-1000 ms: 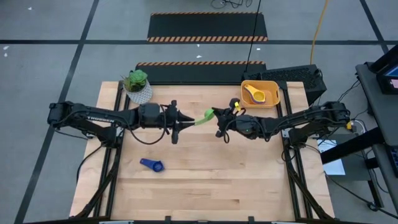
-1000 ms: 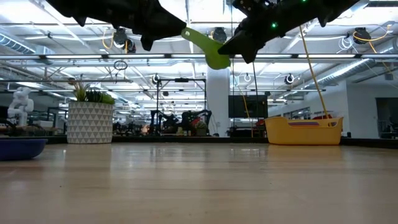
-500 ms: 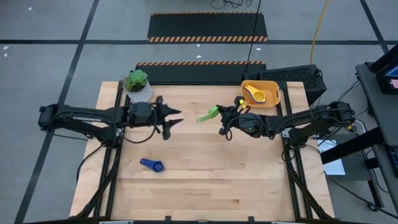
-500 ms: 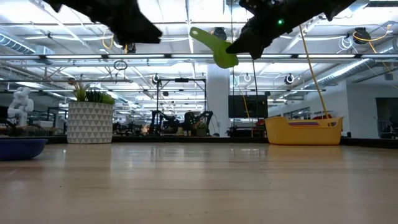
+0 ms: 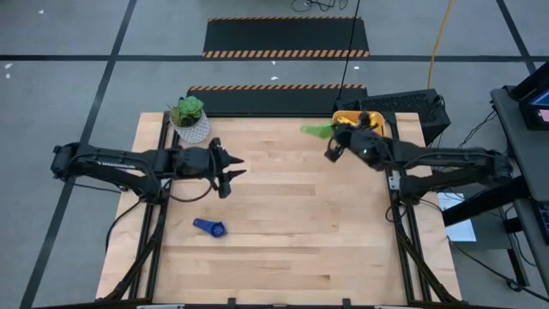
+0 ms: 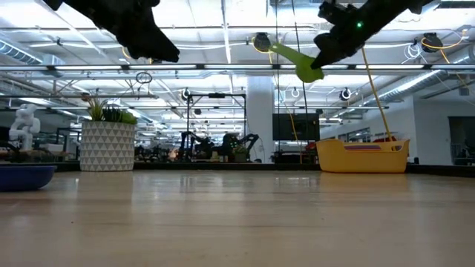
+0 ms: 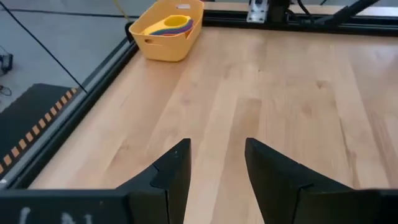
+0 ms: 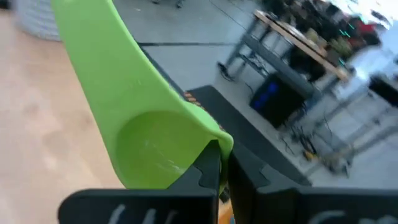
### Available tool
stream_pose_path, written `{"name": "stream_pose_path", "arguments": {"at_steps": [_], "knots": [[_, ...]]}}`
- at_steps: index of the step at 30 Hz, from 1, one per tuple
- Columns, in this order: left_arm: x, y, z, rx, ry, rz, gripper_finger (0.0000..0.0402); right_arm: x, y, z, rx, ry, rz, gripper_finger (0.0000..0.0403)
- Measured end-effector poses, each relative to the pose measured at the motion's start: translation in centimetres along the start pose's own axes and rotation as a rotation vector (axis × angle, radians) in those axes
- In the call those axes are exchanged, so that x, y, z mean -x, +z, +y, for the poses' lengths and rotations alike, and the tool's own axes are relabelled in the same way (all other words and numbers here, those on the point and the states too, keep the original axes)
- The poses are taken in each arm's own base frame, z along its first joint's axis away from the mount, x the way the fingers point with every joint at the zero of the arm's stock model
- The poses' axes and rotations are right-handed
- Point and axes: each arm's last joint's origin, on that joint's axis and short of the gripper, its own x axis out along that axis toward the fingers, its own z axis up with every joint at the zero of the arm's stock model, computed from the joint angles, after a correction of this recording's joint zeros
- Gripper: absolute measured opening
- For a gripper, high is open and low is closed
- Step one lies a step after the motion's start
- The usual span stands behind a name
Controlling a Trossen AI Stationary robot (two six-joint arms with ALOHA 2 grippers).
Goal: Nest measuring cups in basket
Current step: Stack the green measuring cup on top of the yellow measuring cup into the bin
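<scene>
The right claw (image 5: 333, 137) is pinched shut on the rim of the green measuring cup (image 5: 316, 130), holding it in the air above the table (image 5: 292, 240) near the far edge, just beside the yellow-orange basket (image 7: 163, 47); the cup's flat handle sticks out away from the claw. In the low view the green cup (image 6: 297, 61) hangs high over the tabletop, well clear of the basket (image 6: 362, 156) standing at the far right corner. The basket holds several nested cups, a yellow one (image 7: 168, 25) on top, with other colours showing beneath it. The left claw (image 7: 214, 163) hovers over the left half of the table, near the far edge, its fingers parted and holding nothing. A dark blue measuring cup (image 5: 209, 227) lies alone on the table toward the near left. A white pot with a green plant (image 5: 190, 118) stands at the far left corner.
</scene>
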Motion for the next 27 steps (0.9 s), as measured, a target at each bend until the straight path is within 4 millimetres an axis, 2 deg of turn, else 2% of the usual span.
{"name": "stream_pose_path", "arguments": {"at_steps": [5, 14, 20, 27], "knots": [[-0.5, -0.2, -0.3, -0.006, -0.004, 0.017, 0.0152, -0.4, -1.1, -3.3, -0.110, -0.026, 0.079, 0.0002], [-0.6, -0.2, -0.3, -0.004, -0.004, 0.020, 0.0152, -3.1, -5.4, -7.7, -0.306, -0.035, 0.415, 0.0002], [-0.6, -0.3, -0.3, -0.005, -0.004, 0.023, 0.0152, -5.0, -7.4, -9.4, -0.385, -0.063, 0.535, 0.0002], [-0.6, -0.3, -0.3, -0.007, -0.004, 0.031, 0.0152, -6.3, -9.1, -10.4, -0.426, -0.081, 0.644, 0.0002]]}}
